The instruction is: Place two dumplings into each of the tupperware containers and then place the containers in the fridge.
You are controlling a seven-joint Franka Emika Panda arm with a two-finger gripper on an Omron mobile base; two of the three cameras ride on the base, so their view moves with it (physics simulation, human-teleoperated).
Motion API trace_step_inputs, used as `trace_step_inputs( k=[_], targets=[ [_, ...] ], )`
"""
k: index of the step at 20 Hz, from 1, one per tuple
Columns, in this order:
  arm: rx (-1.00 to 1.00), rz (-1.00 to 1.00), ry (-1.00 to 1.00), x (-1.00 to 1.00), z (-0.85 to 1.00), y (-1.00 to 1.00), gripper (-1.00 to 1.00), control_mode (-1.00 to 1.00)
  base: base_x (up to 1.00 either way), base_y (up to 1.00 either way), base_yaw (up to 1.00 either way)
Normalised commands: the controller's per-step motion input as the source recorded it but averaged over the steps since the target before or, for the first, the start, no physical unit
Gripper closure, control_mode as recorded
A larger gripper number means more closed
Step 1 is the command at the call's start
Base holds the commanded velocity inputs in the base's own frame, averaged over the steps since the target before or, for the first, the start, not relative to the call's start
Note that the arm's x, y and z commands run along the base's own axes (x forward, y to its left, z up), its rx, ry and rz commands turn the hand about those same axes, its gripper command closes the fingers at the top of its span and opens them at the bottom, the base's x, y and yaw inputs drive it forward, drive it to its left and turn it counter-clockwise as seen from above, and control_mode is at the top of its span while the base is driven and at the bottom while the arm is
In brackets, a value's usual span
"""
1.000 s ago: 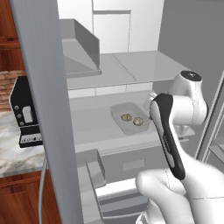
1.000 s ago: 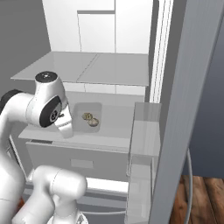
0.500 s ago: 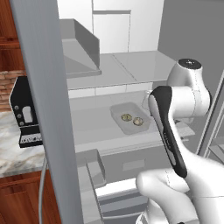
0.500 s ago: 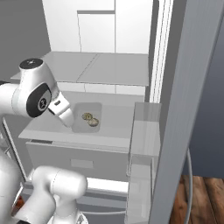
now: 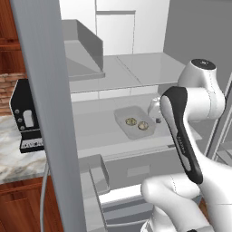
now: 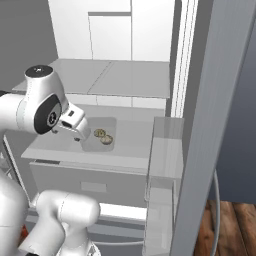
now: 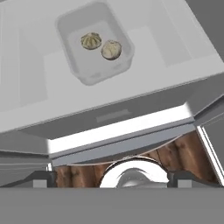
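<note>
1. Fridge [image 5: 136, 68] interior, pale grey shelves, fills the background.
2. Gripper [image 6: 80, 131], jaws spread and empty, hangs beside the tupperware container [image 7: 94, 41].
3. Container sits on the fridge's middle shelf [image 5: 97, 131], holding two dumplings [image 7: 101, 45].
4. Judged: this container is placed; the other needs fetching.
5. Fridge door bin [image 6: 162, 165] stands close, limiting withdrawal.

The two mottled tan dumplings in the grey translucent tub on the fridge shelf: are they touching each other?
Apart. The hand view shows the two dumplings side by side in the tub, with a thin strip of its floor between them.
</note>
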Motion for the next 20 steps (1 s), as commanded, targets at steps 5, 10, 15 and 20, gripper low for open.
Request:
trace_step_inputs(
  k=[5, 10, 15, 20],
  targets=[
    [-0.02, 0.11, -0.01, -0.11, 0.0, 0.0, -1.0, -1.0, 0.0, 0.0, 0.0],
    [-0.08, 0.12, -0.03, -0.04, -0.01, 0.01, -1.0, -1.0, 0.0, 0.0, 0.0],
    [-0.06, 0.09, -0.03, 0.0, -0.06, 0.0, -1.0, -1.0, 0.0, 0.0, 0.0],
    [-0.01, 0.0, 0.0, 0.0, -0.01, 0.0, -1.0, -1.0, 0.0, 0.0, 0.0]
  ],
)
